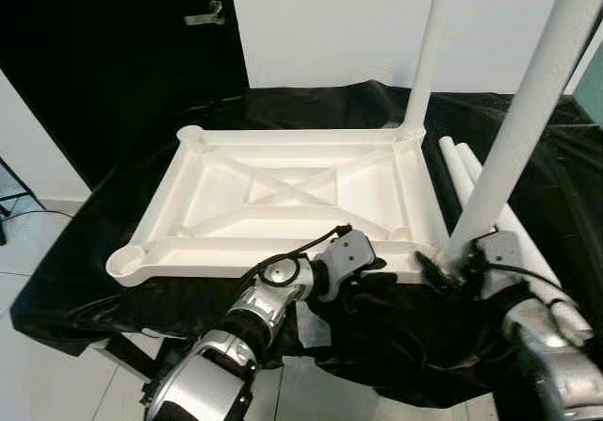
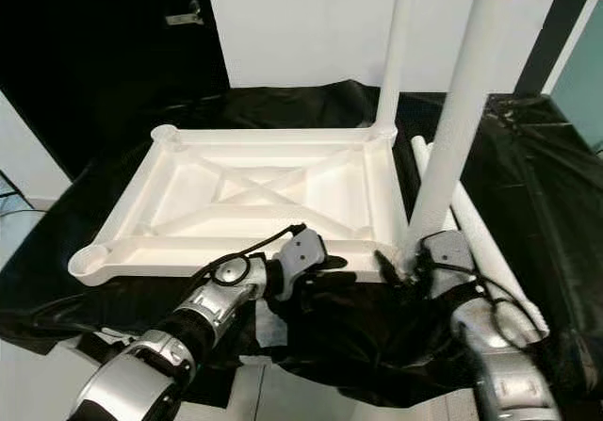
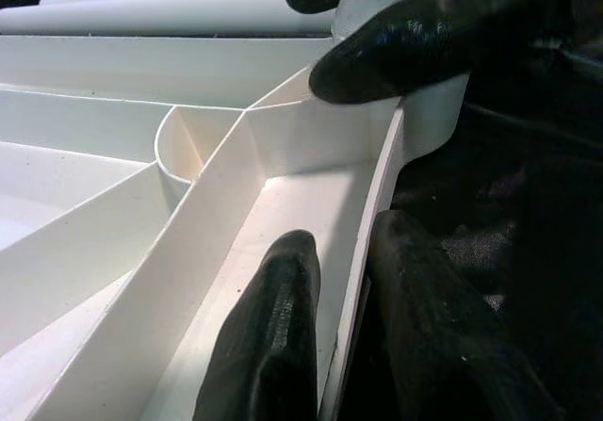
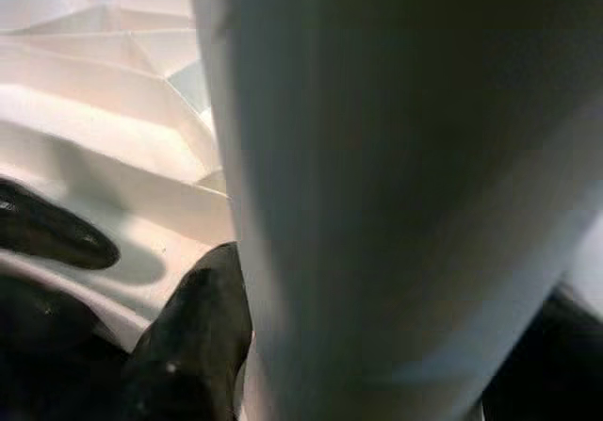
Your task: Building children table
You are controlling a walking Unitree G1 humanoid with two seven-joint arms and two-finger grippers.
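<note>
Two spare legs [image 1: 471,171] (beside tabletop [image 1: 283,195])

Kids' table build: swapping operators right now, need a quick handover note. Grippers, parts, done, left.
Left gripper: fingers straddle the near rim of the upside-down white tabletop, steadying it by the near right corner.
Right gripper: shut on the near right leg, low at its base where it enters the corner socket.
Parts: the tabletop lies on a black cloth. Far right leg stands upright in its socket. Two spare legs lie to the tabletop's right.
Done: far right leg; near right standing, seating not confirmed.
Left: both left sockets are empty; fit the spares.
</note>
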